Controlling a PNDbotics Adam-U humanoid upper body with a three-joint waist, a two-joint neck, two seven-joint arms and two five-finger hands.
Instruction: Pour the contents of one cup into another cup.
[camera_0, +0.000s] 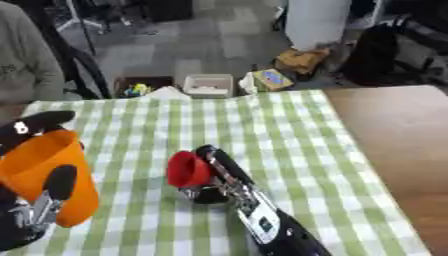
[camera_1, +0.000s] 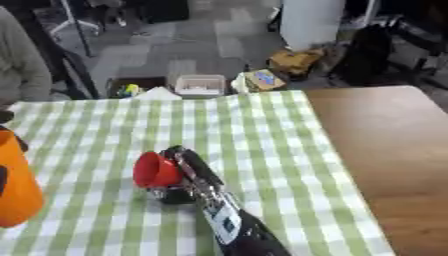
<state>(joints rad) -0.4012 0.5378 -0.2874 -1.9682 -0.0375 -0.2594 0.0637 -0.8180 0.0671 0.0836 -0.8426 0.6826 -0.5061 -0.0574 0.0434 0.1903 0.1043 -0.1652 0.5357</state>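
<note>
The orange cup (camera_0: 48, 172) is held at nine o'clock by the left hand (camera_0: 35, 200), whose fingers and thumb are curled round its wall. The small red cup (camera_0: 188, 169) is gripped at the centre of the green checked cloth (camera_0: 289, 130) on the table (camera_0: 402, 135) by the right hand (camera_0: 214, 182), fingers closed about it, mouth tipped toward nine o'clock. Both cups are judged light, stiff plastic, likely smooth, best taken round the mid-wall. The cups are well apart.

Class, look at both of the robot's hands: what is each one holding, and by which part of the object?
The left hand holds the orange cup round its side wall. The right hand grips the red cup by its side, tipped so its mouth faces left.
</note>
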